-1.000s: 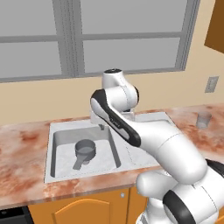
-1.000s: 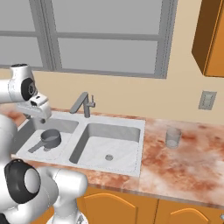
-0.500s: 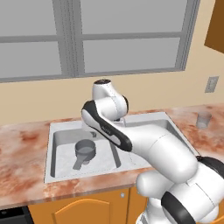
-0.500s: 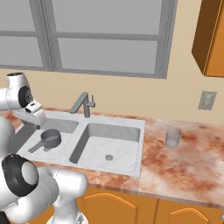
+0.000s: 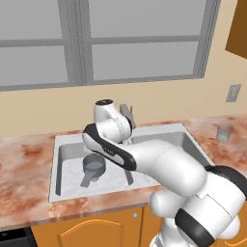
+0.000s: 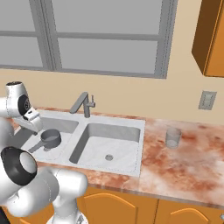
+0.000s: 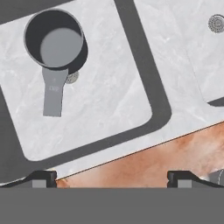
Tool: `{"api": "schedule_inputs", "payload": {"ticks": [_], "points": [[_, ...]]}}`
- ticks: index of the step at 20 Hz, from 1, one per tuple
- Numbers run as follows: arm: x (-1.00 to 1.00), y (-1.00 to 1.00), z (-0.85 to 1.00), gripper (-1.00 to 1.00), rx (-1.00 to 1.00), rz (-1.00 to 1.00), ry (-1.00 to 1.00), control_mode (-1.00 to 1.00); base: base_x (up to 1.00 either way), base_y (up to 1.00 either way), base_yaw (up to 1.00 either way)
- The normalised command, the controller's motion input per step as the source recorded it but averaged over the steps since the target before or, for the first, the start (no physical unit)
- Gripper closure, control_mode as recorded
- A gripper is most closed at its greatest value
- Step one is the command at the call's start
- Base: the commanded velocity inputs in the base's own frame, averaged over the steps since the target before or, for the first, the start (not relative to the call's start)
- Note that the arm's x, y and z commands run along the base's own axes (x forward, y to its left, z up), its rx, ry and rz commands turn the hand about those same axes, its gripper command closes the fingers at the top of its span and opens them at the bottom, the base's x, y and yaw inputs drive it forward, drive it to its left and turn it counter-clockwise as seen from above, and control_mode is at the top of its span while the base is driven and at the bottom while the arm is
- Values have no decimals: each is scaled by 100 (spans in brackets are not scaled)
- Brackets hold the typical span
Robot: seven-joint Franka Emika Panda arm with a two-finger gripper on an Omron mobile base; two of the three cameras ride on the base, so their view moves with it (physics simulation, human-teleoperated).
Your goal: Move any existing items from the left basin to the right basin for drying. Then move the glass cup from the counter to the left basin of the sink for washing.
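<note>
Since 1 second ago the arm has swung left across the sink (image 5: 62, 144), its upper joint now standing above the left basin (image 5: 67, 169) rather than over the divider. The pot (image 5: 93, 165) has stayed put on the left basin's floor, handle pointing to the near side, next to the drain. The glass cup (image 6: 173, 137) has not moved either; it stands upright on the worktop (image 6: 188, 162), well to the right of the right basin (image 6: 109, 148). In the hand view the end effector (image 7: 112, 177) looks down with its 2 tips wide apart and nothing between them, over the near rim. In the left base view the arm's links hide the fingers. The faucet (image 6: 83, 104) is partly covered in the left base view.
</note>
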Motion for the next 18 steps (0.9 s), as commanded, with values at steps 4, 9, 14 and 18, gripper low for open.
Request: {"api": "schedule_inputs", "payload": {"ticks": [4,9,14,18], "points": [[21,25,-38,-100,0,-3,2,-100,0,0,0],[22,24,-36,-100,0,-3,1,-100,0,0,0],[17,14,-28,-100,0,-1,0,-100,0,0,0],[17,13,-26,-100,-1,-1,0,-100,0,0,0]]}}
